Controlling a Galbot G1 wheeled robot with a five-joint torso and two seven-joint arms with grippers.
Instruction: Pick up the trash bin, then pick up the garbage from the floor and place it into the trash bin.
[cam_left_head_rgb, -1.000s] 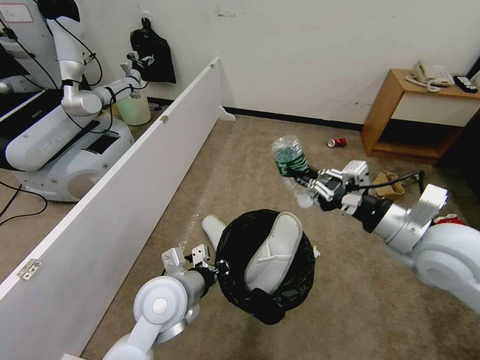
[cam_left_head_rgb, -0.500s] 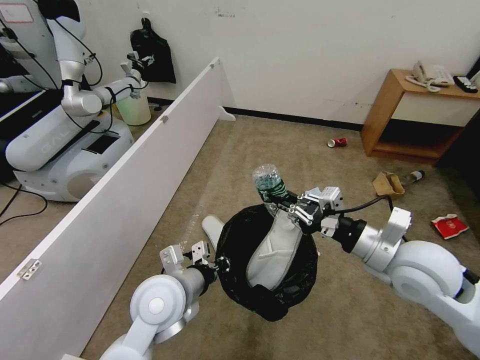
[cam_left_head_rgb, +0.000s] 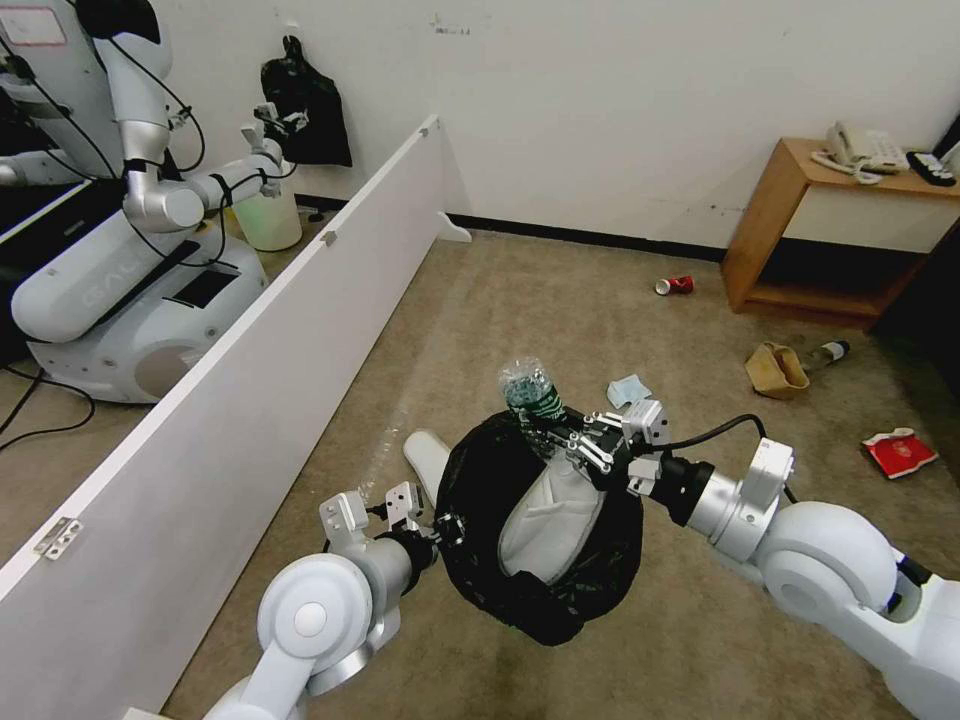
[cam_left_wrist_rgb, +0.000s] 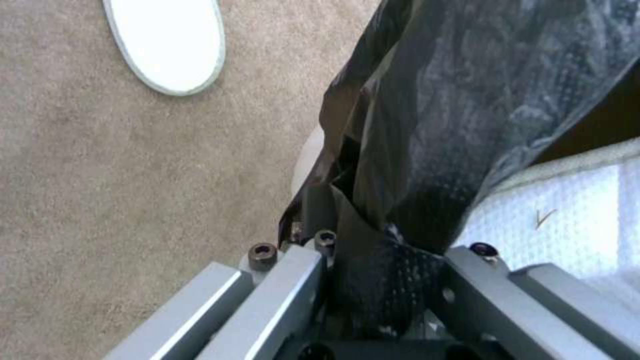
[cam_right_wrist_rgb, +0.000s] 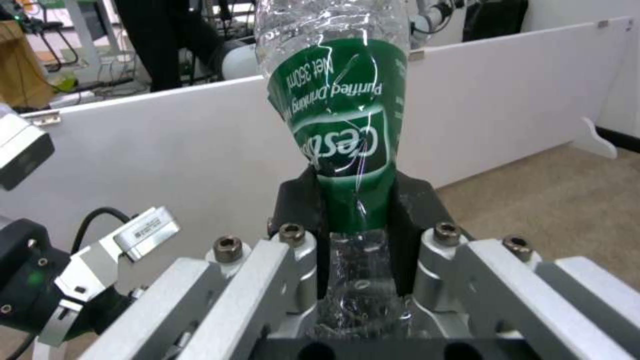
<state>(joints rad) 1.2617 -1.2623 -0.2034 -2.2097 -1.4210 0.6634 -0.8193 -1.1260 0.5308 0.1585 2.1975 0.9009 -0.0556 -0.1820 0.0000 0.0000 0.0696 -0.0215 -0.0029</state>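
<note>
At centre frame, my right gripper (cam_left_head_rgb: 565, 437) fingers clamp a bottle (cam_left_head_rgb: 528, 390) over the bin (cam_left_head_rgb: 540, 590); my left gripper (cam_left_head_rgb: 447, 527) fingers pinch its rim at lower centre.

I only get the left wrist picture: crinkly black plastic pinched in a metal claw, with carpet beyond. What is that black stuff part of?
Observer: It lines a small round trash bin; the left claw is clamped on its rim.
Visitor: Is the other arm doing anything?
Observer: The right claw is shut on a clear plastic bottle with a green label, above the bin's far rim.
Visitor: Any litter lying on the floor?
Observer: Yes: a red can, a brown paper bag, a red packet and a light-blue face mask.
</note>
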